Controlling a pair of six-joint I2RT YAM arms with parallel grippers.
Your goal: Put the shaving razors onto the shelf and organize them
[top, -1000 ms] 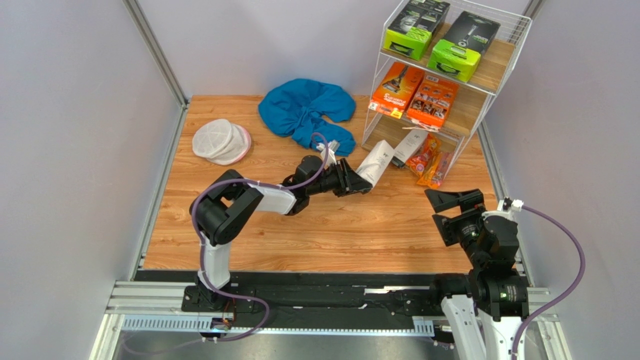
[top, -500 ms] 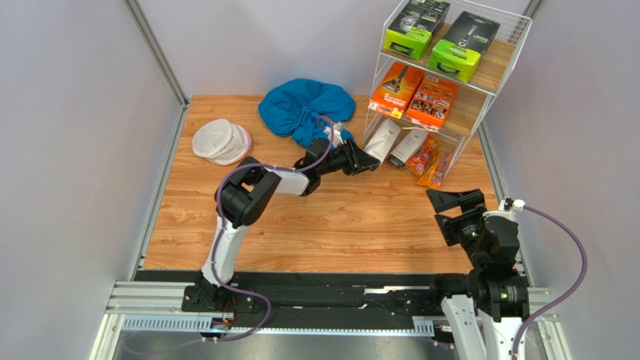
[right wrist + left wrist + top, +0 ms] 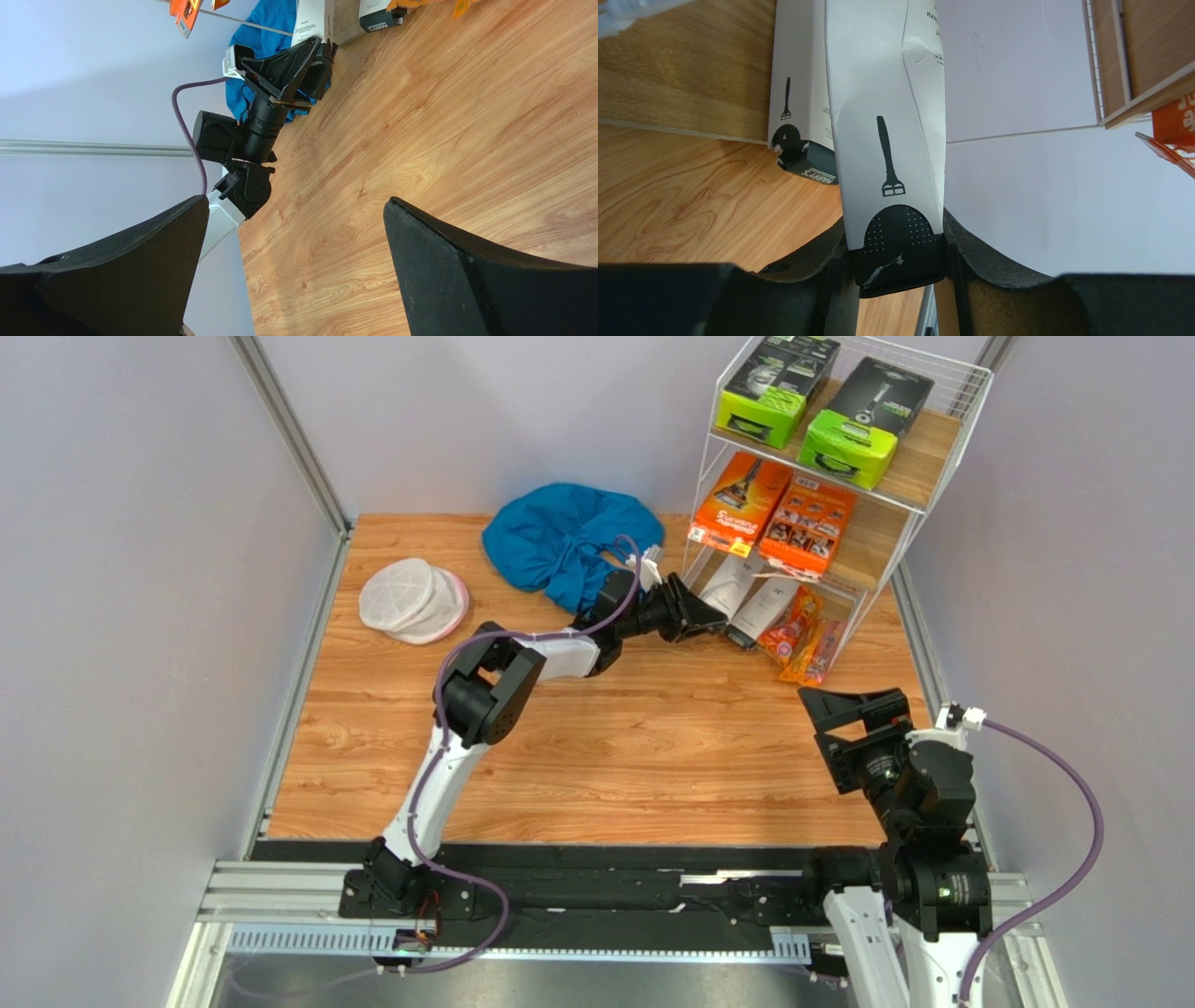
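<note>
Since the bottom tier of the shelf [image 3: 919, 469] at 1 o'clock looks like the slot for slim packs, the left gripper [image 3: 697, 612] pinches 1 white razor box [image 3: 725, 585] by its dark end and noses it under the board, just at 9 o'clock of the other white box [image 3: 766, 606]. Gripping the tail probably leaves the front free to slide in. The right gripper [image 3: 846, 711] sits at 4 o'clock, fingers spread, holding nothing.

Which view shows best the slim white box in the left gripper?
The left wrist view: the slim white box is close and sharp, dark end clamped in the left gripper. Top external shows it small, at the shelf's lowest tier; right wrist shows only a piece at the top edge.
</note>
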